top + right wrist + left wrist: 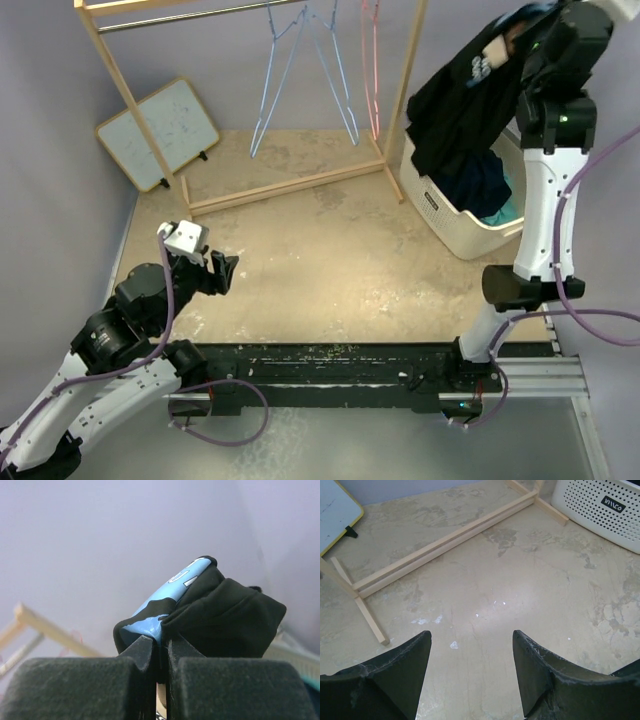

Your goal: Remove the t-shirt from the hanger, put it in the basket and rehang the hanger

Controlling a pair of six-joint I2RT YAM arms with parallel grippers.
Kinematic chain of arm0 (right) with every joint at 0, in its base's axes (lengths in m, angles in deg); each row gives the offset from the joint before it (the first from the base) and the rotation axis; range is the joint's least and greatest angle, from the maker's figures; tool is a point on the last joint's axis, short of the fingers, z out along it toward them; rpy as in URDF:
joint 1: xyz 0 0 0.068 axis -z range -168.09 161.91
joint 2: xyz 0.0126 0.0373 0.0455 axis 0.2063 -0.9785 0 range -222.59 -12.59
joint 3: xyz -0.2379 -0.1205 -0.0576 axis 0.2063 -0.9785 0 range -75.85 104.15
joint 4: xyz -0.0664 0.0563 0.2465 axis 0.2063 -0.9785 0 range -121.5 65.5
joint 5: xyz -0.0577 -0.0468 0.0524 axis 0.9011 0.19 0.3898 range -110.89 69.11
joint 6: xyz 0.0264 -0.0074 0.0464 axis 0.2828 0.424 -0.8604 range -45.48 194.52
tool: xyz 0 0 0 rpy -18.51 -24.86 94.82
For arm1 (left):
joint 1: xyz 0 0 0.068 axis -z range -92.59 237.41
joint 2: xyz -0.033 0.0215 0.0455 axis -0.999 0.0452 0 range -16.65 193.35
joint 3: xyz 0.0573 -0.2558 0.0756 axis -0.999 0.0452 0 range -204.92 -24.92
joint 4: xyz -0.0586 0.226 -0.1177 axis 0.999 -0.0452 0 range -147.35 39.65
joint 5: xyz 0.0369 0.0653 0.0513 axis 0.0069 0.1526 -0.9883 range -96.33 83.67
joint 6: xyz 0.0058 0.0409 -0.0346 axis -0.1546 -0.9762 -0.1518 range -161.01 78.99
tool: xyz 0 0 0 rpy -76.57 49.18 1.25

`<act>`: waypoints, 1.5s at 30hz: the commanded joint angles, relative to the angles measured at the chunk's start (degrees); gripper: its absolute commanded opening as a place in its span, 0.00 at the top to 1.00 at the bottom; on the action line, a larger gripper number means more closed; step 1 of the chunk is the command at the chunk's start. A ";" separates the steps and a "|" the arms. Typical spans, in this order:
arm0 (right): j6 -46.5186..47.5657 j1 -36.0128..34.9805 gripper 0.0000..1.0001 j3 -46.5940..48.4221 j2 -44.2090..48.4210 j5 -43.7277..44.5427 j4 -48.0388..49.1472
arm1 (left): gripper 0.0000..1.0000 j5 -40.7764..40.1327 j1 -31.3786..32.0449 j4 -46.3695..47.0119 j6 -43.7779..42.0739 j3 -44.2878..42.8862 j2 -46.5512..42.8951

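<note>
1. Black mounting rail (340, 365) is lying along the near edge of the tabletop (330, 260), carrying both arm bases.
2. Just beyond it on the left, the left fingers (222, 272) are hovering well above the bare tabletop, spread wide apart and gripping nothing. The left wrist view is showing only mottled beige surface between them.
3. On the right, the white arm is standing tall, reaching up and back.
4. Further back on the right, a white perforated laundry basket (450, 215) is sitting on the tabletop, holding dark blue and teal clothes (490, 195).
5. Above that basket, the right fingers (161, 642) are clenching tight on a bunched fold of the t-shirt (455, 100), which is black with a light-blue print. It is hanging free of any hanger, draping down from the raised fingers toward the basket's rim. Whether it is touching the rim I cannot tell.
6. Behind the middle of the tabletop, a wooden clothes rack (290, 187) is standing, with a blue hanger (333, 82) and a pink hanger (376, 70) dangling bare from its top bar.
7. At the far left, a whiteboard (160, 130) is leaning near the wall beside the rack.
</note>
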 commanded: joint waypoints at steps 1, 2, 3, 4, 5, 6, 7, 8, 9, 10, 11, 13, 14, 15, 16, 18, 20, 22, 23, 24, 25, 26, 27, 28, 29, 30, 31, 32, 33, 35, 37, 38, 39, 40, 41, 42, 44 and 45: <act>7.64 1.31 1.00 11.98 -0.02 16.55 8.65 | 0.30 0.27 0.16 1.42 0.56 0.10 -1.14; 9.58 1.92 1.00 9.89 0.53 17.63 11.54 | 0.30 0.38 0.16 1.47 0.55 0.17 -1.25; 11.08 2.32 1.00 7.98 1.07 17.79 13.53 | 0.30 0.50 0.13 1.64 0.48 0.23 -1.47; 12.32 2.56 1.00 6.40 1.45 17.87 14.30 | 0.30 0.73 0.15 1.87 0.38 0.29 -1.54; 12.67 2.59 1.00 4.30 1.91 18.06 14.52 | 0.30 0.96 0.16 2.00 0.29 0.36 -1.57; 12.57 2.67 1.00 1.93 2.71 18.14 14.48 | 0.30 1.15 0.16 2.10 0.28 0.37 -1.55; 12.11 2.68 1.00 -0.99 3.38 17.92 14.43 | 0.30 1.32 0.16 2.03 0.22 0.39 -1.46; 11.32 2.69 1.00 -3.76 4.00 17.14 14.18 | 0.30 1.49 0.16 2.00 0.24 0.31 -1.44; 10.44 2.69 1.00 -7.02 4.67 15.85 13.98 | 0.30 1.68 0.16 1.98 0.26 0.31 -1.46; 9.38 2.69 1.00 -11.83 5.56 14.51 13.91 | 0.30 1.74 0.16 1.88 0.26 0.32 -1.48; 8.29 2.69 1.00 -15.39 6.53 13.16 14.16 | 0.30 1.74 0.16 1.92 0.26 0.28 -1.54; 6.64 2.69 1.00 -24.30 9.16 11.11 16.18 | 0.30 1.74 0.15 1.92 0.25 0.28 -1.61; 6.13 2.69 1.00 -27.95 10.30 10.33 17.41 | 0.30 1.74 0.11 1.87 0.25 0.30 -1.71; 5.52 2.69 1.00 -31.23 11.26 9.54 17.67 | 0.30 1.67 0.15 1.89 0.31 0.29 -1.72; 5.02 2.69 1.00 -33.53 11.86 9.22 18.42 | 0.30 1.61 0.16 1.81 0.30 0.28 -1.74; 4.87 2.69 1.00 -36.56 12.62 8.30 20.03 | 0.30 1.57 0.15 1.82 0.30 0.29 -1.72; 5.23 2.69 1.00 -36.66 12.37 6.89 20.48 | 0.30 1.65 0.16 1.85 0.32 0.38 -1.58; 6.44 2.69 1.00 -33.52 10.65 5.50 18.83 | 0.30 1.70 0.16 1.85 0.31 0.37 -1.35; 6.67 2.69 1.00 -31.25 9.32 4.86 17.42 | 0.30 1.74 0.16 1.91 0.26 0.32 -1.13; 6.74 2.69 1.00 -29.29 7.93 4.23 15.74 | 0.30 1.88 0.16 1.84 0.26 0.29 -0.99; 6.76 2.69 1.00 -27.42 6.51 3.85 14.23 | 0.30 1.91 0.16 1.81 0.29 0.23 -0.87; 6.70 2.78 1.00 -25.90 4.66 3.47 12.69 | 0.30 1.80 0.16 1.75 0.29 0.20 -0.92; 6.43 2.78 1.00 -24.91 3.30 3.26 11.42 | 0.30 1.68 0.16 1.70 0.26 0.19 -1.01; 5.98 2.85 1.00 -24.52 2.11 3.13 10.11 | 0.30 1.53 0.13 1.64 0.35 0.21 -1.13; 5.02 3.00 0.96 -24.48 1.05 2.83 8.85 | 0.30 1.44 0.15 1.56 0.38 0.20 -1.25; 3.97 3.15 0.86 -24.86 0.10 2.12 7.63 | 0.30 1.40 0.16 1.52 0.43 0.28 -1.42; 3.12 3.28 0.72 -25.20 -0.74 0.95 6.43 | 0.30 1.39 0.16 1.51 0.46 0.30 -1.56; 2.38 3.38 0.60 -25.79 -1.38 -0.30 5.41 | 0.30 1.35 0.15 1.45 0.46 0.28 -1.63; 1.08 3.39 0.52 -26.55 -1.74 -1.00 4.19 | 0.30 1.38 0.09 1.47 0.46 0.28 -1.63; -1.03 3.39 0.44 -28.76 -1.18 -1.71 2.94 | 0.29 1.47 0.16 1.43 0.41 0.28 -1.64; -2.02 3.39 0.41 -32.58 1.07 -3.15 4.64 | 0.29 1.57 0.16 1.55 0.42 0.28 -1.49; -2.26 3.37 0.39 -34.84 2.77 -4.07 5.85 | 0.29 1.65 0.16 1.52 0.46 0.32 -1.40; -2.26 3.34 0.37 -37.02 4.51 -5.17 7.41 | 0.29 1.65 0.16 1.55 0.46 0.31 -1.29; -1.81 3.37 0.35 -39.36 6.61 -6.95 9.02 | 0.29 1.66 0.16 1.58 0.39 0.28 -1.22; -1.05 3.39 0.34 -41.60 8.53 -9.11 10.76 | 0.29 1.67 0.13 1.60 0.45 0.32 -1.12; -0.09 3.39 0.34 -43.79 10.85 -12.14 12.51 | 0.29 1.66 0.14 1.61 0.45 0.29 -1.05; 1.03 3.39 0.30 -49.02 16.78 -17.90 17.12 | 0.28 1.66 0.16 1.59 0.42 0.29 -1.02; 1.34 3.39 0.29 -52.05 19.63 -19.28 19.88 | 0.28 1.66 0.16 1.65 0.46 0.28 -1.02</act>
